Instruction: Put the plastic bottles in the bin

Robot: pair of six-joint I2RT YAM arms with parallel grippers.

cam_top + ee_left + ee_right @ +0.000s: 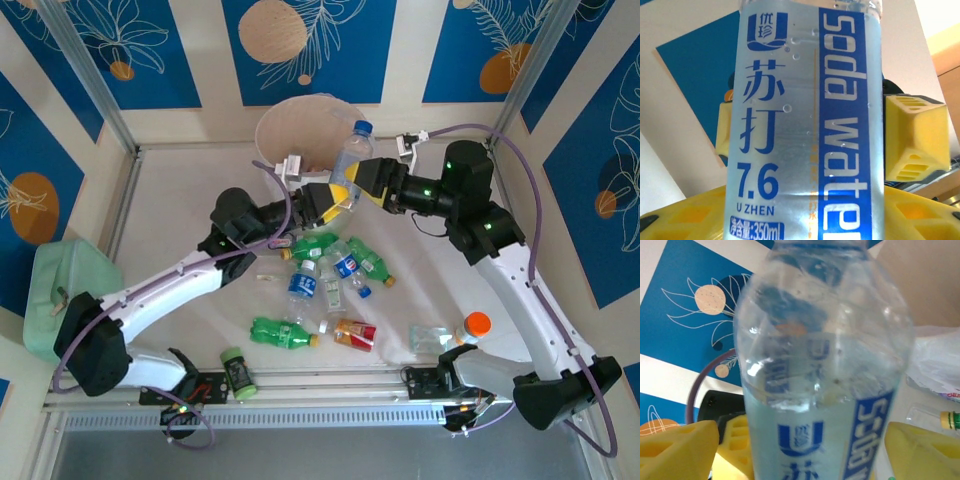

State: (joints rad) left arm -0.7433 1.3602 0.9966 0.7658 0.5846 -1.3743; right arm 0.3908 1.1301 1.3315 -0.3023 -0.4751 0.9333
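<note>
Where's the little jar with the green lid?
Top view: the jar is at the table's near left edge, beside the left arm, just nearer than a green bottle.

Green bottles [285, 333]: three. Clear blue-labelled bottles [303, 282]: about four. Red-labelled bottle [355, 333], orange-capped bottle [476, 325], bin [300, 128]: one each.

The bin [300, 120] stands at the far middle of the table [180, 210]. Just before its right rim a raised bottle [352, 158] is upright off the table, the left gripper [340, 198] at its left, the right gripper [362, 188] at its right. Nearer, mid-table, a cluster of about 6 bottles [330, 262] lies. Before it lie 2 more: a near bottle [283, 332] and, just right, a second near bottle [355, 333]. Farther right a plastic scrap [430, 337] lies beside a capped bottle [474, 328]. A jar [238, 372] sits at the near edge, left of centre, and a boxy container [50, 290] beyond the table's left edge.
</note>
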